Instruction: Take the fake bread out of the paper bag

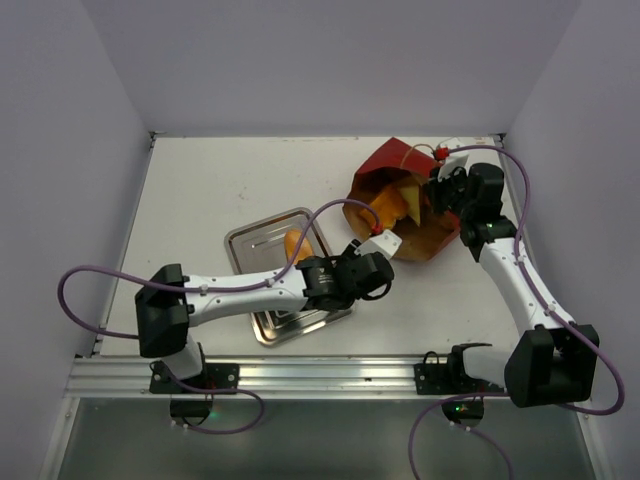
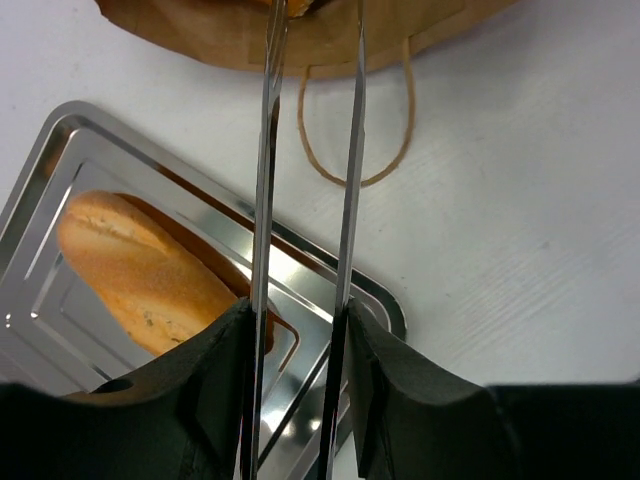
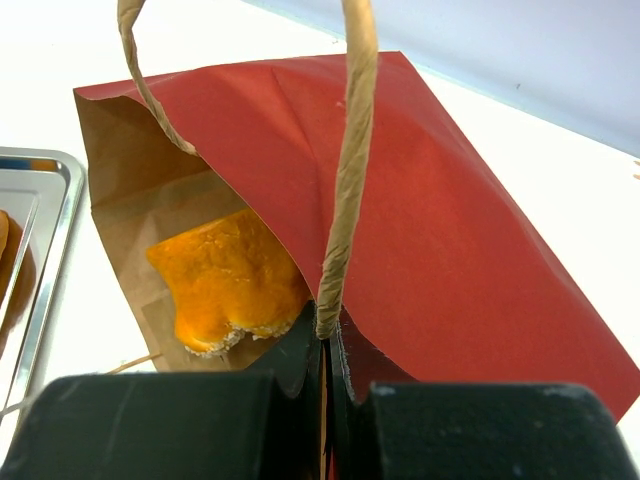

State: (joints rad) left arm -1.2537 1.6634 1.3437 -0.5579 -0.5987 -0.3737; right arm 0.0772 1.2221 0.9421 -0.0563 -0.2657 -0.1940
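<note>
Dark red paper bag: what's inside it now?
A golden-orange toy bread piece lies on the brown inner wall near the mouth of the dark red paper bag. A yellow wedge-shaped piece also shows beside it.

Red paper bag (image 3: 450,230) lies on side on white table (image 3: 580,200). Mouth open, brown inside. Orange bread piece (image 3: 225,280) sits inside, near mouth. Right gripper (image 3: 327,350) pinches tan string handle (image 3: 350,150) tight, top flap held up. Silver tray (image 3: 50,260) at left edge, beside bag.
</note>
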